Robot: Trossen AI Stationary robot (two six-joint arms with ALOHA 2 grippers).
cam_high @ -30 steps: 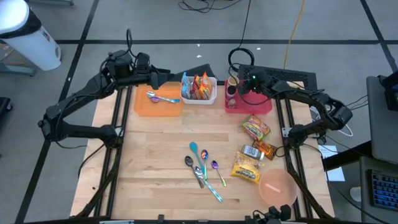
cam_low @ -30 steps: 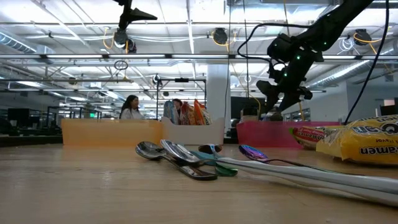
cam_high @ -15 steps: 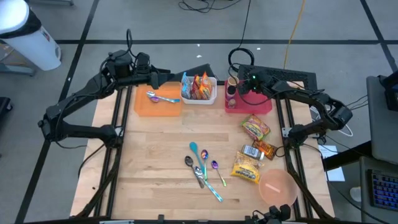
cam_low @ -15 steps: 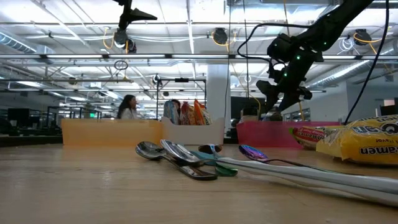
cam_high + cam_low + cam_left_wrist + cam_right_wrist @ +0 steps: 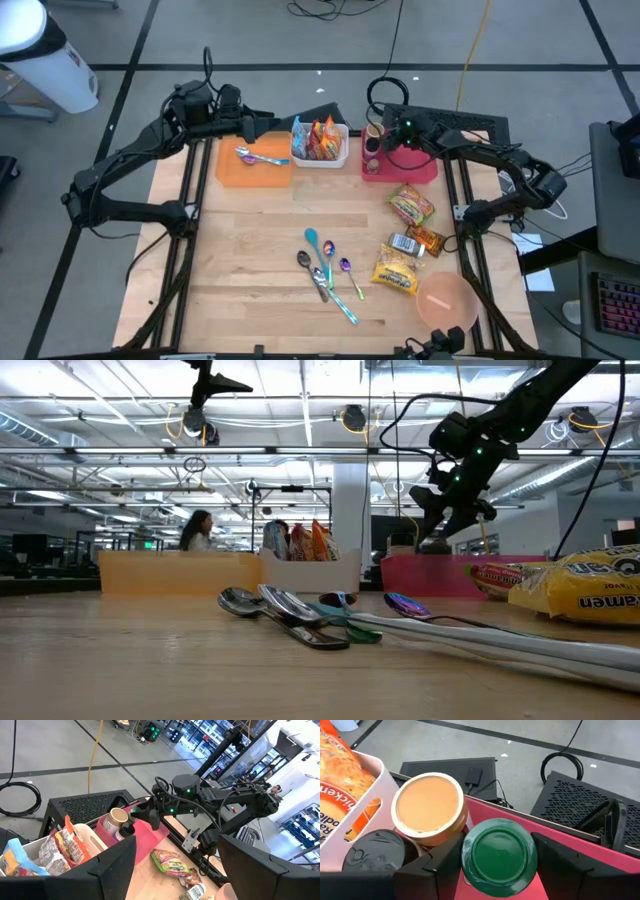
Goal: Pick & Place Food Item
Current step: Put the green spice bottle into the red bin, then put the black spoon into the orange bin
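My right gripper [image 5: 384, 142] hangs over the left end of the pink tray [image 5: 418, 172] at the far right and is shut on a green-lidded bottle [image 5: 499, 856]. A tan-lidded jar [image 5: 429, 809] and a dark-lidded jar [image 5: 375, 851] stand beside the bottle in the tray. In the low view the gripper [image 5: 432, 538] points down behind the tray's wall, which hides the bottle's body. My left gripper [image 5: 266, 124] waits open and empty above the far right corner of the orange tray [image 5: 250, 170]. My right gripper has the bottle's round green lid [image 5: 470, 857] between its two fingers, one on each opposite side. The fingers come from above, pointing down. The bottle is upright; the tray wall and the lid hide whether its base stands in the tray.
A white bin [image 5: 320, 143] of snack packs stands between the two trays. Snack packets [image 5: 411, 206] [image 5: 397, 270] [image 5: 415, 240] and a pink bowl [image 5: 446, 300] lie at the right. Several spoons [image 5: 325, 272] lie mid-table, and two spoons lie in the orange tray.
My right gripper has stayed at about the same height over the pink tray. A person in the room beyond has walked left.
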